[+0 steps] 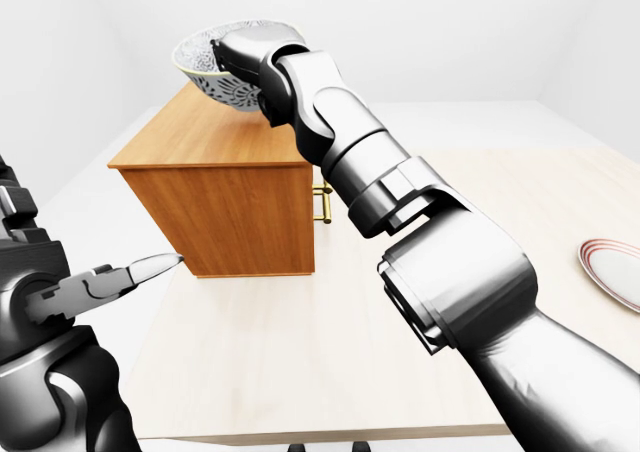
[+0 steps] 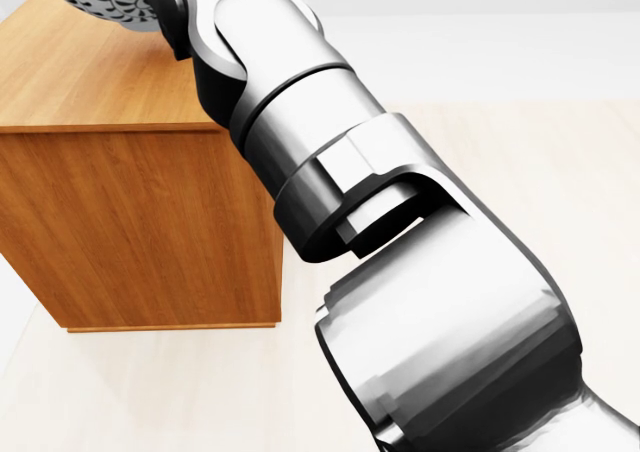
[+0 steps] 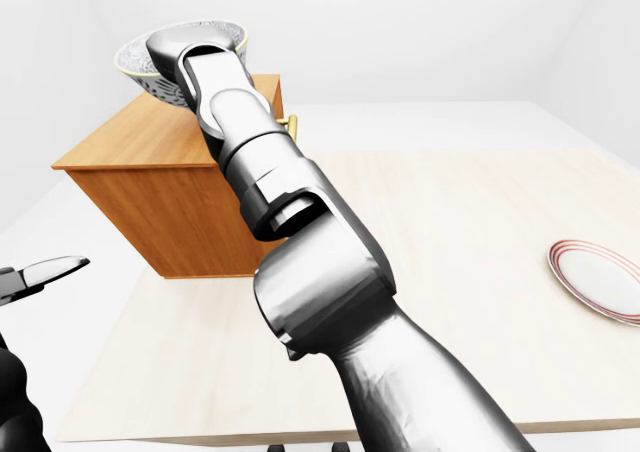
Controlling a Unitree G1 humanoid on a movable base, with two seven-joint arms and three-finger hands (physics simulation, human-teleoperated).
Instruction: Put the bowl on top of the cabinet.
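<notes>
Overhead, a patterned bowl (image 1: 208,64) with a pale yellow rim hangs tilted over the far end of a wooden cabinet (image 1: 215,212). The cabinet stands on the left part of a light table (image 1: 300,372). Whether the bowl touches the cabinet top cannot be told. The robot's silver right arm reaches from near right to far left, and its right hand (image 1: 252,52) sits against the bowl's right side. Its fingers are hidden behind the wrist, so their grip cannot be told. The eye views alone show the left hand (image 1: 95,284) low at near left, fingers apart and holding nothing, one silver fingertip (image 1: 157,264) pointing toward the cabinet. They also show a brass handle (image 1: 322,204) on the cabinet's right face and a red-ringed plate (image 3: 598,280) at the table's right edge. The head view is mostly filled by the right arm, with only a sliver of bowl at its top left corner.
</notes>
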